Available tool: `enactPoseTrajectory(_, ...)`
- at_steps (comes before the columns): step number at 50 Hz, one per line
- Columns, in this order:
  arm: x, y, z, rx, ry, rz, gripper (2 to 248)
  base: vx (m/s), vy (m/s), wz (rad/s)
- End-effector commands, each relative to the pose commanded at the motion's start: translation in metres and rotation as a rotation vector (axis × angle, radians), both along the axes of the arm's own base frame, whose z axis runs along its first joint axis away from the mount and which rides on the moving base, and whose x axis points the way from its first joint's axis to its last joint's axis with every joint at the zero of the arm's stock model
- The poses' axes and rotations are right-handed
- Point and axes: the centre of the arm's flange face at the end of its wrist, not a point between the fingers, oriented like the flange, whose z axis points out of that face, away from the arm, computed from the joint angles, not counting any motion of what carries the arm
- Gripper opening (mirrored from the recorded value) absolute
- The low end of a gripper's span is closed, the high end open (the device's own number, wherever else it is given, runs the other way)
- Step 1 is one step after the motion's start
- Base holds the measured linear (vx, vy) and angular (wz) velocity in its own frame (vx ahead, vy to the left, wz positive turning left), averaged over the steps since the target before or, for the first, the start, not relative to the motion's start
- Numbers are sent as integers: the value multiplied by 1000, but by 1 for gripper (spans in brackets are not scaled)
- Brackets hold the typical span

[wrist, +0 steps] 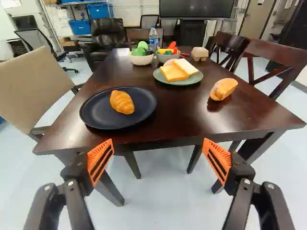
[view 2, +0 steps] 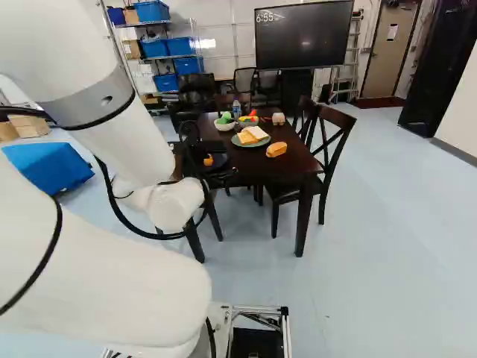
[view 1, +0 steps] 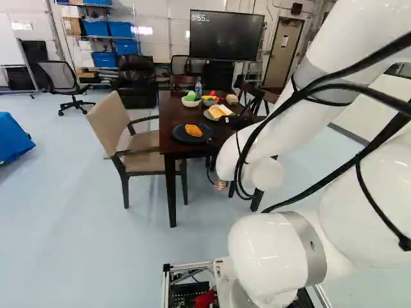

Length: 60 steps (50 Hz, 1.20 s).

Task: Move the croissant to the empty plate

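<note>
Fingers (wrist: 100, 160) wide apart, near table (wrist: 163, 108); croissant (wrist: 122, 102) on dark plate (wrist: 96, 114) ahead.

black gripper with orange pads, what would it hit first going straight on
Probably the near edge of the dark brown wooden table, though whether the gripper would clear the tabletop is hard to judge.

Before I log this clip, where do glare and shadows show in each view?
Left base view: bright glare patches on the back wall, soft highlights on the glossy white arm. Right base view: a bright glare patch on the same wall. Wrist view: a dark reflection or shadow beside the bread piece on the glossy table.
</note>
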Motion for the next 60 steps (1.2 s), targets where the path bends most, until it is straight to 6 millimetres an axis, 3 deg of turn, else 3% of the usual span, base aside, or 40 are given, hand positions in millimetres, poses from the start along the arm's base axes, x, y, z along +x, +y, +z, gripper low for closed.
enactPoseTrajectory(60,-1,0,0,1,-3,-1,247,0,0,0)
